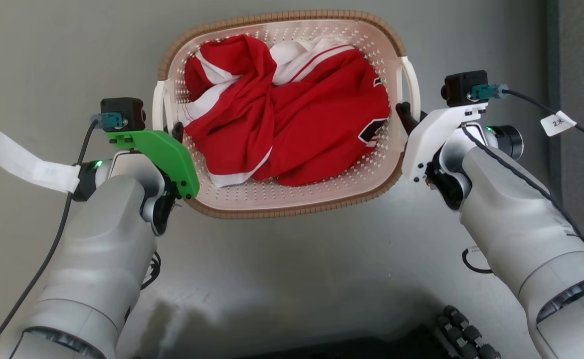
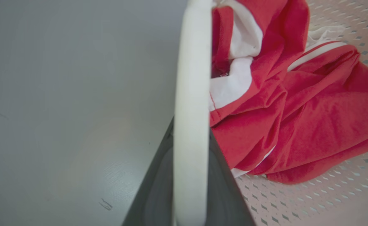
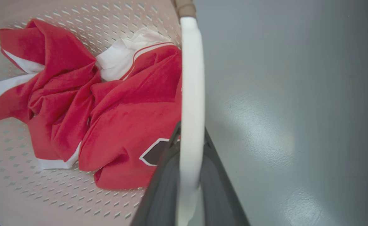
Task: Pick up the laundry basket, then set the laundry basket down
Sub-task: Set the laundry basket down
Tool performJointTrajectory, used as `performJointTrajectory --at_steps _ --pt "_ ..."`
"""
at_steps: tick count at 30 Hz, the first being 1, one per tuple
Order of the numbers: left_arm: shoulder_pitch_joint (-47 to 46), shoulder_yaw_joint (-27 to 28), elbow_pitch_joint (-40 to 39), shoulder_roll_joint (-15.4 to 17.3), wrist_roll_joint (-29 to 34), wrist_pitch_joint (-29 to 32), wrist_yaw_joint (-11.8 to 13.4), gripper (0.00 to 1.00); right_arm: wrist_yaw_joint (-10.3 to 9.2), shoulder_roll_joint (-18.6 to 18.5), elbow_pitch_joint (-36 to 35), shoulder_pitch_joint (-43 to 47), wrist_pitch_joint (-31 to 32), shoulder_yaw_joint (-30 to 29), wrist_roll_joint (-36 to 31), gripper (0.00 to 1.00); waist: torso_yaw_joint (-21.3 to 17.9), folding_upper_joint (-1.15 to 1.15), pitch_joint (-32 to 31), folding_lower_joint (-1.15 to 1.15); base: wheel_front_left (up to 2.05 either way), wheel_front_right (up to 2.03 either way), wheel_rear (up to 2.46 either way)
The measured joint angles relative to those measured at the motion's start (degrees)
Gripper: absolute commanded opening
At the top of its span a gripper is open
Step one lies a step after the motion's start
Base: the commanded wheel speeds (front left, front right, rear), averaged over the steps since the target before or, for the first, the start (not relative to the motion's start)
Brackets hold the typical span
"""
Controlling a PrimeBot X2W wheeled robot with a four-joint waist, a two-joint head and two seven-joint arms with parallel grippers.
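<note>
Laundry basket (image 1: 282, 212) lies in the upper centre of the head view, with a red garment (image 1: 296, 119) inside. Left gripper (image 1: 176, 130) and right gripper (image 1: 405, 115) are each closed around one white side handle (image 1: 158, 107), because I think such a wide basket needs two opposite holds to be lifted level.

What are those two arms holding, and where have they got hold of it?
The laundry basket, by its two white side handles: the left tool grips the left handle, the right tool the right handle.
</note>
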Motion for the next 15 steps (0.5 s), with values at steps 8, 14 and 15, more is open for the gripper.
performJointTrajectory --at_steps 8,14,15 --pt "-1.15 -0.11 0.88 -0.48 0.01 -1.03 -0.52 0.0 0.0 0.03 1.44 -1.29 -0.78 -0.29 0.09 0.0 -0.16 0.0 4.55 0.0 0.0 0.0 0.0" --pt "-1.85 -0.22 2.09 -0.81 0.01 -1.77 -1.4 0.0 0.11 0.11 2.42 -1.81 -1.55 -0.57 0.19 0.0 -0.09 0.0 6.28 -0.01 0.0 0.0 0.0" --pt "-1.91 -0.25 2.23 -0.82 0.01 -1.79 -1.53 0.0 0.12 0.11 2.49 -1.9 -1.91 -0.57 0.19 0.0 -0.04 0.0 6.36 -0.01 0.0 0.0 0.0"
